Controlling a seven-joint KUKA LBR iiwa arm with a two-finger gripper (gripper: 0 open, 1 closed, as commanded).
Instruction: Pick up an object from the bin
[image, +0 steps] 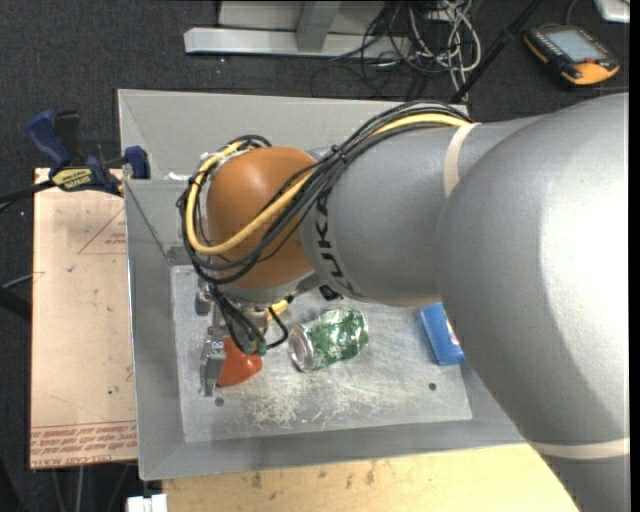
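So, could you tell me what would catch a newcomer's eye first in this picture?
The big grey arm with its orange cover looms over the bin, reaching in from the right. Its gripper is low at the bin's left, right next to a small orange-red thing. A crushed green can lies mid-floor, with a blue block further right.

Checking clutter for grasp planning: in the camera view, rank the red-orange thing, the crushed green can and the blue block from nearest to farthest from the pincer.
1. Red-orange thing: right beside the pincer, on the left part of the bin floor.
2. Crushed green can: mid-floor, to the view's right of the pincer.
3. Blue block: farthest right, next to the arm.
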